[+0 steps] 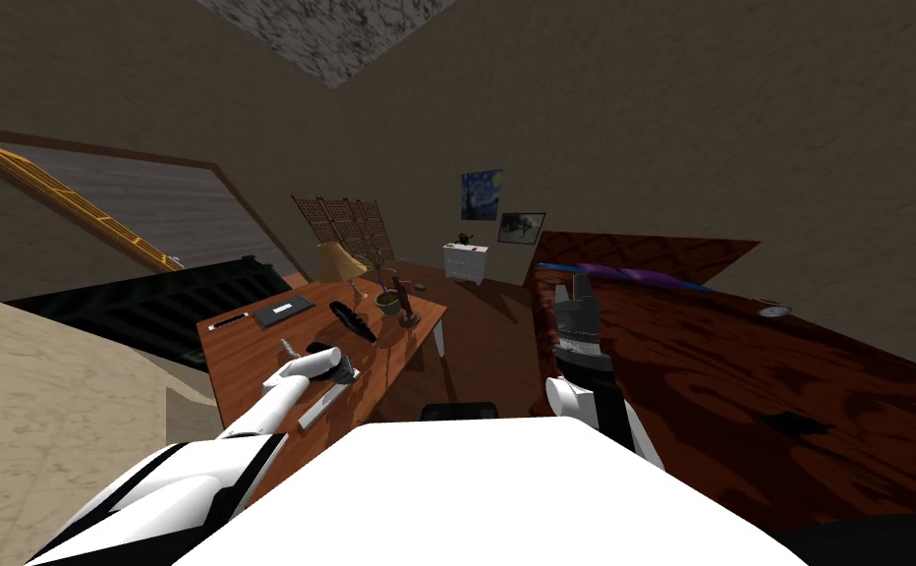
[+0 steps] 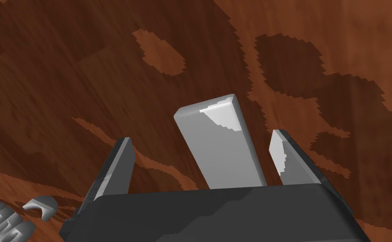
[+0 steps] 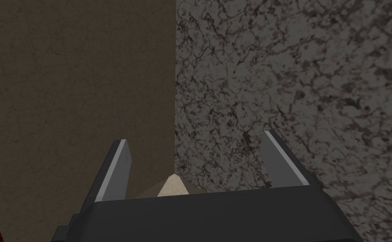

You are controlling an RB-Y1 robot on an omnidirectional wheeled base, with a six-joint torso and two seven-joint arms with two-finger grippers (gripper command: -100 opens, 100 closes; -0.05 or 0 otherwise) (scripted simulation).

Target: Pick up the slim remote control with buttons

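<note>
The bed (image 1: 741,373), under a dark red patterned cover, takes up the right side, with purple and blue pillows (image 1: 633,273) at its far end, a small black shape (image 1: 795,424) on the cover that is hard to make out, and a small round thing (image 1: 773,311) near its far edge that I cannot identify. Left of the bed stands the wooden tabletop (image 1: 250,354), its near corner hidden behind my left arm. The left hand (image 2: 201,136) hangs low over the wood, fingers apart. The slim light grey remote (image 2: 222,147) lies flat on the tabletop between them, close to one finger and well clear of the other. Its near end is hidden behind the hand's dark body, and no buttons can be made out on it. The right hand (image 3: 195,138) is raised at the bed's near edge, fingers apart and holding nothing. Farther along the tabletop are a lamp (image 1: 340,262), a dark flat slab (image 1: 284,311), a black feather-like thing (image 1: 353,319), a potted plant (image 1: 387,300), a dark figurine (image 1: 407,305) and a pen (image 1: 228,320). Beside the left hand, a ribbed grey thing (image 2: 1,222) is cut off at the frame's edge and cannot be made out.
</note>
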